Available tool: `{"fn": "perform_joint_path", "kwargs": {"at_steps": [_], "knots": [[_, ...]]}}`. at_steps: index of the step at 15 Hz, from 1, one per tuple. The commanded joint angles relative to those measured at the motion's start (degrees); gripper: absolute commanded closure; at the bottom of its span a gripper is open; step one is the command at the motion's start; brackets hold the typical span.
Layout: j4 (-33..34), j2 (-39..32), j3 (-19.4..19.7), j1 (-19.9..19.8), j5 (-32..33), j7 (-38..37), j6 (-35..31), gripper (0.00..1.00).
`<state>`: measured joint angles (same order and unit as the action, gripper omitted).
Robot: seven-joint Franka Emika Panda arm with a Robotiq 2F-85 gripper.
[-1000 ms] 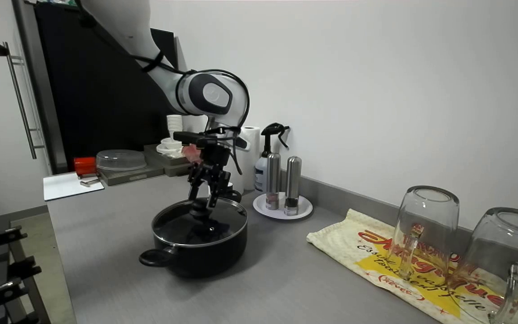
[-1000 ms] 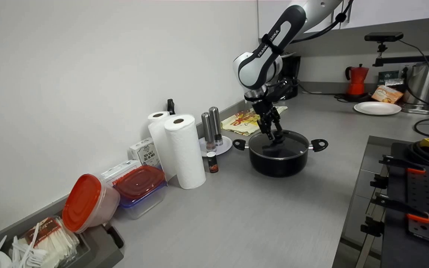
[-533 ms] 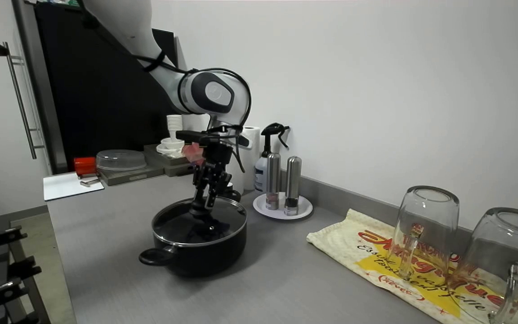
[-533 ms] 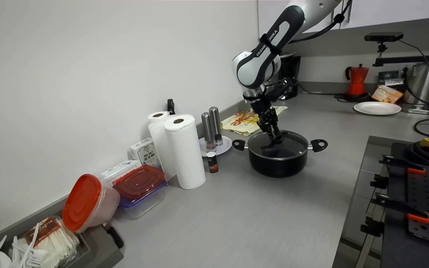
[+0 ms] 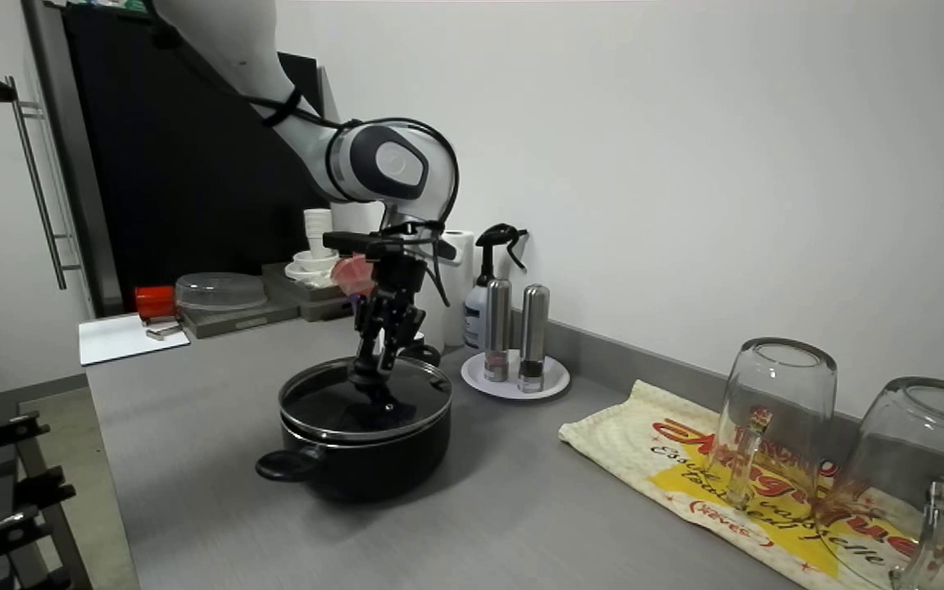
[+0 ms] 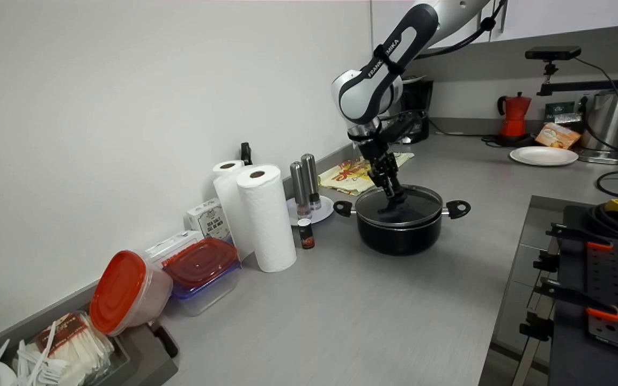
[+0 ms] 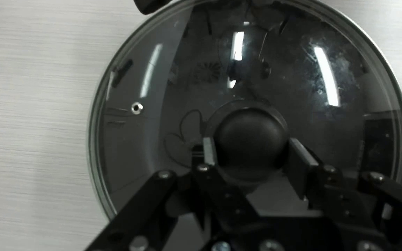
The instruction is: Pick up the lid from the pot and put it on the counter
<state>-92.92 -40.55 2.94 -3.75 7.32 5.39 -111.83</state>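
The dark glass lid point(image 5: 316, 408) sits slightly raised above the black pot point(image 5: 374, 475), a narrow gap showing between its shiny rim and the pot's rim. My gripper point(image 7: 253, 150) is shut on the lid's round black knob point(image 7: 251, 130), one pad point(image 7: 209, 151) on each side of it. From above, the lid point(image 7: 291, 80) fills most of the wrist view and hides nearly all of the pot. In an exterior view the gripper point(image 6: 394, 196) comes down at a tilt onto the knob, over the pot point(image 6: 400, 242). Grey counter point(image 6: 341, 327) surrounds the pot.
A white tray point(image 5: 556, 378) with two steel shakers stands close beside the pot, near the wall. Two upturned glasses point(image 5: 775, 426) rest on a patterned cloth point(image 5: 644, 434). Paper towel rolls point(image 6: 266, 220) and a small bottle point(image 6: 306, 234) stand by the wall.
The gripper's jaws have come together on the knob. Hand and lid have since risen a little, so the lid's rim has parted from the pot's rim.
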Motion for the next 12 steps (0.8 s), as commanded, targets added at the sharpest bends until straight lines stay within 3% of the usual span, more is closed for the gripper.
{"fn": "perform_joint_path", "kwargs": {"at_steps": [1,6,12], "knots": [[0.71,5.92,0.39,1.81,2.31,-0.32,3.98,0.75],[1.94,12.37,-0.21,4.29,5.94,-0.45,6.80,0.75],[3.11,15.98,-4.00,11.22,11.74,-0.56,10.57,0.75]]}}
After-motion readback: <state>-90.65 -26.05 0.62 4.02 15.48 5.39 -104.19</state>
